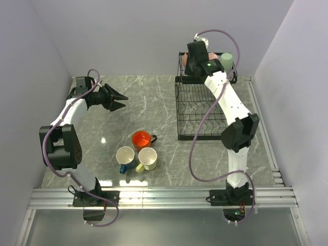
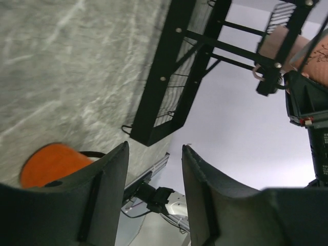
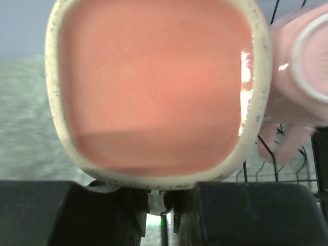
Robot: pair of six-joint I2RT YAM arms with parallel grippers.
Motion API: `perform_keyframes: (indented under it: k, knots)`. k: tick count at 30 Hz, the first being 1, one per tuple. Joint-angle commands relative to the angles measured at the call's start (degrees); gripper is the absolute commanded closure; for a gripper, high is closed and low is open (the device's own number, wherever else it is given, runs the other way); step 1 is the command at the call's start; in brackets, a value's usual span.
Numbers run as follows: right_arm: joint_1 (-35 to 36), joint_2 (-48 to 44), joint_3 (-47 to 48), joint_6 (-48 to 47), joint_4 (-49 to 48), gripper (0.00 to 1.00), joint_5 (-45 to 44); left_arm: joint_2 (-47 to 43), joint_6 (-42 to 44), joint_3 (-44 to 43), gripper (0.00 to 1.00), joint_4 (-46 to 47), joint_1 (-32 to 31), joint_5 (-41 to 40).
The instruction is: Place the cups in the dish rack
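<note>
Right wrist view is filling almost wholly with a pink mug [image 3: 154, 87], showing a pink face ringed in cream; whether that is base or mouth is not clear. The right end effector [image 3: 161, 218] is sitting directly beneath it with its jaws close together. Their contact with the mug is hidden, so I cannot tell whether they are clamping it or only lying against it. A second pink mug [image 3: 300, 72] is lying just beside it to the right, over black wire.

From above, that arm is hanging over the upper basket [image 1: 233, 78] of the dish rack [image 1: 197, 110], where a pale green mug [image 1: 226, 62] is also standing. The step in hand looks like seating mug number 3 in that basket, roughly the halfway mark. The other 3 are waiting close together on the worktop [image 1: 143, 102]: the orange mug [image 1: 141, 139], the blue mug [image 1: 124, 155] and the pale yellow mug [image 1: 148, 158].

The left end effector [image 1: 121, 100] is hovering partly open and empty above the worktop, apart from that cluster.

Next, the pink mug is likely needing to settle without knocking its pink neighbour. The jaws would then part and lift away clear of the wires. After that the orange mug, at the far edge of the trio, seems the easiest pick.
</note>
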State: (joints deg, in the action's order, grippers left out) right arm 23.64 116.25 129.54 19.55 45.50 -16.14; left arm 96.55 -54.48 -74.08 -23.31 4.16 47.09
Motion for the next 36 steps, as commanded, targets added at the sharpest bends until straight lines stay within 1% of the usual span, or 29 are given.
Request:
perform_keyframes:
  k: [1, 6, 18, 22, 23, 25, 26, 27, 30, 36]
  knots:
    - [0.4, 0.1, 5.7, -2.3, -1.6, 1.0, -3.9, -2.3, 5.5, 0.3, 0.5, -4.1, 1.7, -1.1]
    - [0.2, 1.4, 3.6, -2.1, -1.7, 1.0, -3.9, -1.7, 6.4, 0.3, 0.54, -5.1, 3.6, -1.6]
    - [-0.1, 2.4, 0.2, -3.3, -0.8, 1.0, -4.9, -0.1, 7.3, -0.2, 0.56, -6.1, 5.9, -1.7]
    - [-0.2, 2.6, -0.3, -3.6, 1.2, 0.94, -6.5, 0.7, 7.3, -0.4, 0.57, -6.1, 6.1, -1.6]
    - [-0.1, 2.3, -0.6, -3.9, 1.3, 0.86, -6.7, 0.9, 7.3, -0.4, 0.57, -6.1, 6.2, -1.5]
    - [-0.2, 2.3, -0.8, -3.8, 2.2, 0.73, -6.5, 1.2, 7.1, -0.4, 0.57, -5.8, 6.2, -1.5]
    - [-0.1, 2.6, -0.8, -3.6, 2.6, 0.61, -6.5, 1.4, 7.0, -0.2, 0.57, -5.7, 6.2, -1.4]
    - [-0.1, 2.7, -0.5, -3.6, 3.1, 0.57, -6.5, 1.4, 7.0, -0.1, 0.57, -5.7, 6.2, -1.3]
    - [-0.1, 3.2, -0.6, -3.2, 4.6, 0.5, -6.9, 1.6, 6.8, 0.2, 0.58, -5.4, 6.2, -1.2]
    - [0.0, 2.4, -2.3, -2.2, 5.0, 0.49, -6.7, 1.6, 6.8, 0.4, 0.58, -5.3, 6.2, -1.2]
